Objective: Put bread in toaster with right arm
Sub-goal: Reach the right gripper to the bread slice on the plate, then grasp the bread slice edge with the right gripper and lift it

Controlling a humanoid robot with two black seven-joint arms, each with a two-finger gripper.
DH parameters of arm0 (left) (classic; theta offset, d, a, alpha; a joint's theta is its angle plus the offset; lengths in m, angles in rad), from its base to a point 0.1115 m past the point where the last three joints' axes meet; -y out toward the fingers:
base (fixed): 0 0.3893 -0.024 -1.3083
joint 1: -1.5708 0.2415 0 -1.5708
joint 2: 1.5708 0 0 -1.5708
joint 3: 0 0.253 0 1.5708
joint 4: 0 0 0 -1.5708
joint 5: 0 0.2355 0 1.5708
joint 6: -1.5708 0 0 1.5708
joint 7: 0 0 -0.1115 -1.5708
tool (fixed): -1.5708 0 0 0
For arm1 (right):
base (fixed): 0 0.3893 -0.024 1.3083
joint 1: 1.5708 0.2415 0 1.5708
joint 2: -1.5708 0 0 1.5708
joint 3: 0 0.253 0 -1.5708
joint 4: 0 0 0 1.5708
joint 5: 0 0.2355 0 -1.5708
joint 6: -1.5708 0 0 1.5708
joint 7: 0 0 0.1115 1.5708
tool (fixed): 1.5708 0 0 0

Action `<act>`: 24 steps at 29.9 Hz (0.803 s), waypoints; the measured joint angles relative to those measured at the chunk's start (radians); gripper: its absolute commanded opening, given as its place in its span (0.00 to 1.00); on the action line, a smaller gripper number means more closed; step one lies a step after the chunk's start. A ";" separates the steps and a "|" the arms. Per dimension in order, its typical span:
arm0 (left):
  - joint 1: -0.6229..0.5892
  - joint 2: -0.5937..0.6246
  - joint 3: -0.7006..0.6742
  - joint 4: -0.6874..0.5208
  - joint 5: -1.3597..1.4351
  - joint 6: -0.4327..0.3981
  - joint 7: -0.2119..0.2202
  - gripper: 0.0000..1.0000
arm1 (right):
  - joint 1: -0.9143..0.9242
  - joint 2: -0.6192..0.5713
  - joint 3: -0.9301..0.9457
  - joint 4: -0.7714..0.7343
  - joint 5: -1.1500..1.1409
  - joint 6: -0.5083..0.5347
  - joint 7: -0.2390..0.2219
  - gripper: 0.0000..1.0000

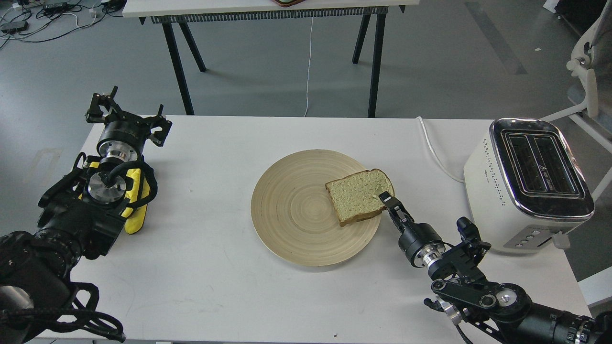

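Observation:
The bread [356, 193] lies on the right side of a round wooden plate [296, 210] in the middle of the white table. My right gripper [385, 200] reaches in from the lower right. Its upper finger lies on top of the slice's right edge and the other finger is hidden beneath, so it is closed on that edge. The slice's near edge looks slightly raised. The cream-white toaster [526, 181] with two open slots stands at the table's right end, right of the gripper. My left gripper [128, 112] is open and empty at the far left.
A white power cord [435, 148] runs from the toaster toward the table's back edge. Yellow padding [136, 200] sits on my left arm. A second table [267, 9] stands behind, and a white chair [588, 71] stands at the far right.

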 measured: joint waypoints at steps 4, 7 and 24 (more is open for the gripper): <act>0.000 0.000 0.000 0.000 0.000 0.000 0.000 1.00 | 0.001 -0.005 0.009 0.009 0.003 0.000 0.003 0.03; 0.000 0.000 0.000 0.000 0.000 0.000 0.000 1.00 | 0.001 -0.009 0.020 0.015 0.005 0.000 0.005 0.03; 0.000 0.000 0.000 0.000 0.000 0.000 0.000 1.00 | 0.000 -0.433 0.327 0.477 0.007 0.000 -0.013 0.01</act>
